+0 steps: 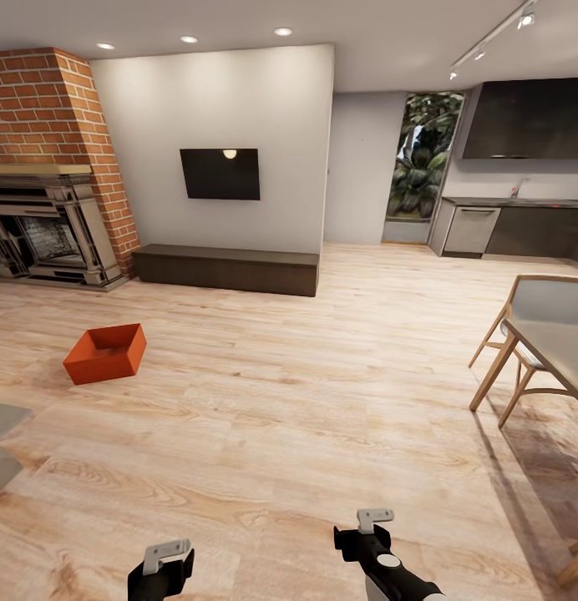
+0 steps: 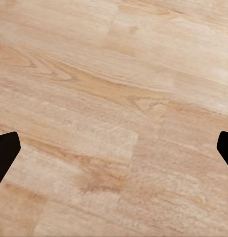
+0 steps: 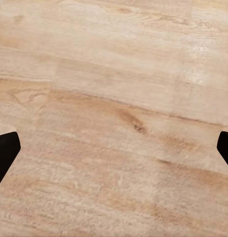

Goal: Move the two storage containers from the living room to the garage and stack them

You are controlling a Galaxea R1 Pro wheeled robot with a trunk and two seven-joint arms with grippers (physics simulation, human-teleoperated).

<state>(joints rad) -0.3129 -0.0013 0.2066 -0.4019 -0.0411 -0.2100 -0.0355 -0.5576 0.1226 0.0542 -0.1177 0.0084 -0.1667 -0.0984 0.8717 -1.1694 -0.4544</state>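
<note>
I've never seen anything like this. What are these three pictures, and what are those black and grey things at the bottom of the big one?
The big picture comes from a camera on a wheeled robot's head, looking over a simulated living room. The black and grey things are its arms' ends: the left pincer and the right pincer. Both are open and hold nothing. The two small pictures come from cameras on each wrist, looking down at the wood plank floor; the dark fingertips sit far apart at the edges. A red-orange storage container lies open on the floor, in front of the brick fireplace. A wall TV hangs beyond.
</note>
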